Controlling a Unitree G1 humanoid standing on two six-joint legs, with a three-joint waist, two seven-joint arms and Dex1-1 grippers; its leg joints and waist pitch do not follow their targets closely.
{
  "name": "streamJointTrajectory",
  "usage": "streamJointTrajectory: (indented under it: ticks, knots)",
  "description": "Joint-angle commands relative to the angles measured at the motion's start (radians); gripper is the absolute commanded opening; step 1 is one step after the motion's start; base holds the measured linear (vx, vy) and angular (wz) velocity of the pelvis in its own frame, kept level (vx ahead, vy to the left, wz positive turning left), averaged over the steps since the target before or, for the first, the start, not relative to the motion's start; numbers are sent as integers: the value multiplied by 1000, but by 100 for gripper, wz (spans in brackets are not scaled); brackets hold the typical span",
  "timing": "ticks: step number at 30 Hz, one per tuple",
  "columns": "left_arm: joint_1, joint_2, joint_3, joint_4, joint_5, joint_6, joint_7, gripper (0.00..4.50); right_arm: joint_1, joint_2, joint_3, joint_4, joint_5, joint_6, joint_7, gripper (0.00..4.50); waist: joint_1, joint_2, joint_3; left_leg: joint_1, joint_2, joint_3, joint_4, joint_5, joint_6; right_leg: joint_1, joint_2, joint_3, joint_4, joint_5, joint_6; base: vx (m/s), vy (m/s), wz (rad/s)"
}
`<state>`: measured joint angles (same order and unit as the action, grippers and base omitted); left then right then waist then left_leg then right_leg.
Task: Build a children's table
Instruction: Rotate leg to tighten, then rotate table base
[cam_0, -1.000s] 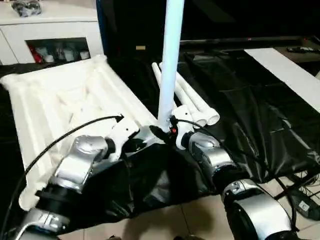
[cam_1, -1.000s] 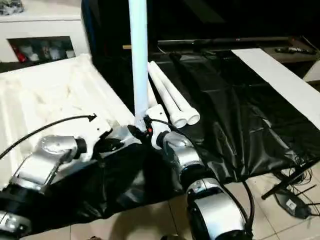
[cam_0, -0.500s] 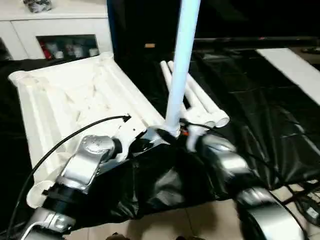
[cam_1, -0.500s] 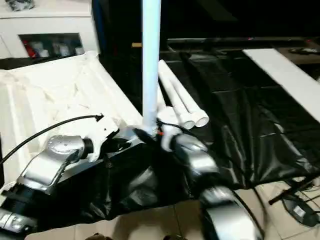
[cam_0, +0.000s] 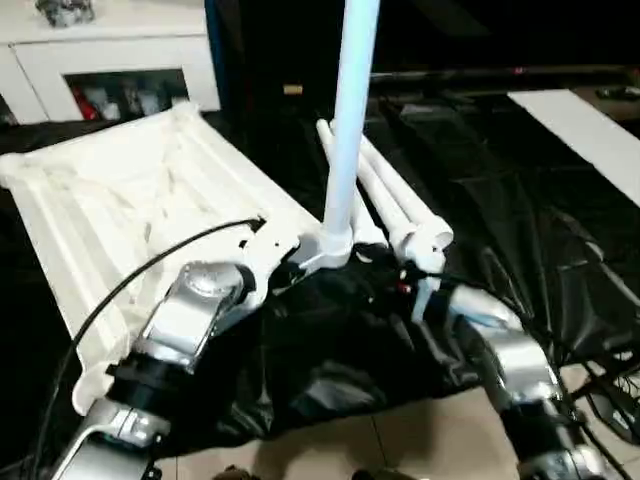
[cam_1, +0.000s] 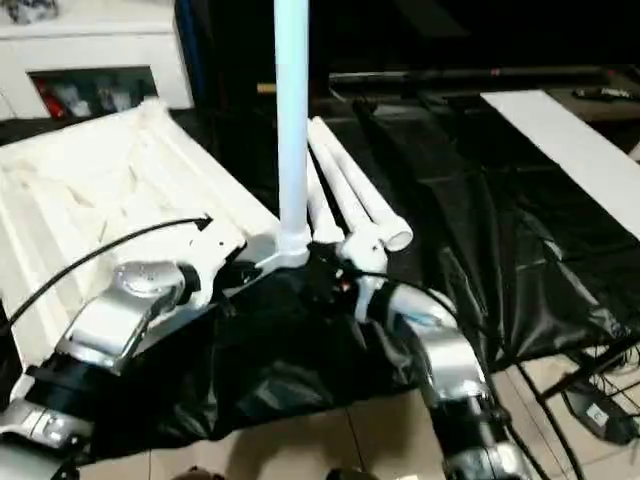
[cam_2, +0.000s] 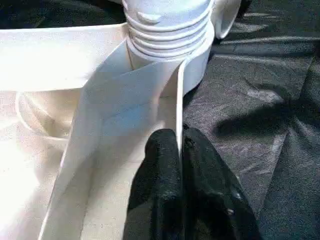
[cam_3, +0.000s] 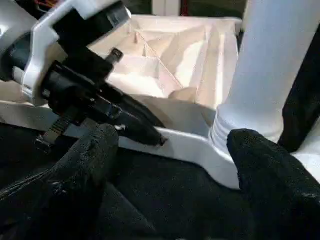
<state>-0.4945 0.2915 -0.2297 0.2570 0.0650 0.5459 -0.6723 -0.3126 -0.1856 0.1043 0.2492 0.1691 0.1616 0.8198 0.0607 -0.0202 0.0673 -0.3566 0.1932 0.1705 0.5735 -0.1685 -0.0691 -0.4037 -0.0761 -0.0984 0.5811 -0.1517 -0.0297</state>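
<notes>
The children's table top (cam_0: 120, 200) lies upside down on the black-covered work table, ribs facing up. One white leg (cam_0: 350, 130) stands upright in the near right corner socket (cam_2: 167, 30). My left gripper (cam_2: 178, 139) is shut on the thin rim of the top just beside that socket. My right gripper (cam_3: 170, 145) stands open a short way in front of the leg's base, touching nothing, with the left gripper visible past it. Loose legs (cam_0: 400, 210) lie side by side behind the upright one.
A white cabinet (cam_0: 110, 60) stands at the back left and a white board (cam_0: 590, 130) lies at the far right. The black cover (cam_0: 330, 370) hangs over the work table's near edge. Cables (cam_0: 610, 400) trail on the tiled floor at lower right.
My right gripper has drawn back from the upright leg's base toward the right and stands wider. The left gripper keeps its hold on the rim. The camera has shifted a little.
</notes>
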Motion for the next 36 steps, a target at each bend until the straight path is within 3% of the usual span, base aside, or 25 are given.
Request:
streamJointTrajectory:
  ticks: [1, 3, 10, 11, 12, 13, 15, 16, 17, 19, 20, 21, 22, 23, 24, 25, 27, 31, 34, 36]
  knots:
    - [-12, 11, 32, -30, -5, 8, 23, 64, 15, 0, -12, -37, 7, 40, -28, 395, 10, 3, -71, 2, 35, -14, -67, -277, 39, 49, -70, 50, -84, -410, -120, 0, 0, 0]
    - [-31, 25, 53, -20, 2, -11, 49, 78, 20, 2, -3, -33, 5, 48, -30, 395, 11, 0, -71, 1, 36, -14, -67, -274, 40, 50, -72, 49, -82, -402, -122, 0, 0, 0]
    - [-90, 79, 124, 3, 8, -18, 98, 78, -24, 7, 5, 39, -22, 87, -80, 395, 10, 4, -69, 4, 32, -14, -65, -274, 30, 49, -71, 48, -81, -403, -122, 0, 0, 0]
    - [-120, 135, 164, 14, 9, -21, 110, 78, -72, 13, 8, 111, -47, 96, -113, 395, 12, 7, -69, 5, 31, -14, -64, -273, 27, 50, -72, 47, -82, -409, -121, 0, 0, 0]
    - [-120, 135, 164, 14, 9, -21, 110, 78, -72, 13, 8, 111, -47, 96, -113, 395, 5, 6, -69, 1, 28, -17, -66, -275, 21, 53, -71, 46, -78, -413, -126, 0, 0, 0]
    - [-130, 205, 203, 7, -2, -10, 86, 78, -135, 18, 17, 198, -61, 88, -108, 395, 8, 1, -72, 4, 30, -17, -64, -267, 17, 51, -72, 46, -75, -403, -126, 0, 0, 0]
    - [-128, 213, 207, 2, -9, -4, 74, 78, -144, 17, 21, 209, -63, 85, -102, 395, 7, 8, -72, 8, 32, -14, -62, -255, 13, 47, -72, 50, -71, -372, -140, 0, 0, 0]
    - [-119, 219, 208, -10, -20, 8, 53, 78, -155, 17, 25, 220, -66, 83, -99, 395, 7, -9, -71, 9, 34, -11, -62, -248, 17, 46, -72, 51, -71, -358, -144, 0, 0, 0]
    - [-100, 229, 198, -31, -27, 20, 24, 78, -167, 17, 28, 230, -65, 85, -91, 395, 14, -1, -75, 7, 36, -13, -63, -214, 19, 51, -75, 53, -60, -314, -161, 0, 0, 0]
    - [-87, 234, 196, -45, -31, 35, 16, 78, -177, 17, 32, 237, -64, 86, -84, 395, 27, 2, -77, 10, 41, -9, -62, -177, 22, 47, -73, 56, -49, -228, -187, 0, 0, 0]
    - [-75, 242, 201, -49, -25, 46, 26, 78, -186, 18, 37, 247, -64, 85, -77, 395, 30, -10, -78, 11, 41, -6, -62, -170, 26, 47, -72, 56, -46, -212, -191, 0, 0, 0]
    - [-68, 248, 205, -50, -21, 53, 36, 78, -193, 18, 40, 254, -64, 84, -73, 395, 34, -6, -79, 9, 41, -7, -62, -161, 27, 50, -74, 56, -41, -193, -199, 0, 0, 0]
    - [-61, 273, 216, -31, 4, 63, 86, 78, -220, 27, 46, 304, -72, 63, -73, 395, 35, -4, -78, 9, 41, -7, -62, -163, 26, 49, -74, 56, -42, -195, -197, 0, 0, 0]
    - [-60, 284, 220, -21, 21, 61, 109, 78, -231, 32, 48, 324, -74, 56, -67, 395, 32, -16, -77, 7, 39, -6, -64, -175, 22, 50, -73, 55, -45, -204, -196, 0, 0, 0]
    - [-59, 298, 222, -4, 45, 63, 138, 78, -240, 37, 53, 341, -78, 48, -61, 395, 33, -10, -73, 9, 39, -9, -66, -204, 11, 49, -75, 56, -47, -242, -183, 0, 0, 0]
    - [-57, 313, 224, 16, 63, 53, 152, 78, -248, 44, 58, 353, -80, 45, -56, 395, 33, -13, -72, 9, 39, -10, -67, -221, 8, 49, -75, 55, -51, -263, -174, 0, 0, 0]
    - [-45, 343, 230, 43, 91, 64, 168, 51, -268, 58, 69, 383, -80, 44, -35, 367, 32, -15, -71, 12, 39, -12, -70, -251, -3, 48, -76, 55, -56, -311, -151, 0, 0, 0]
    - [-43, 380, 233, 49, 137, 78, 228, 6, -305, 74, 82, 447, -97, 39, -42, 322, 32, -17, -73, 14, 42, -15, -71, -264, -20, 45, -77, 57, -52, -304, -161, 0, 0, 0]
    - [-45, 400, 235, 54, 147, 88, 253, 0, -329, 82, 82, 491, -100, 24, -48, 313, 34, -14, -73, 18, 43, -16, -70, -276, -30, 42, -79, 58, -51, -299, -168, 0, 0, 0]
    - [-43, 421, 223, 70, 163, 86, 262, 0, -346, 89, 82, 526, -105, 12, -52, 282, 36, -14, -72, 16, 42, -16, -71, -282, -35, 43, -78, 57, -49, -285, -169, 0, 0, 0]
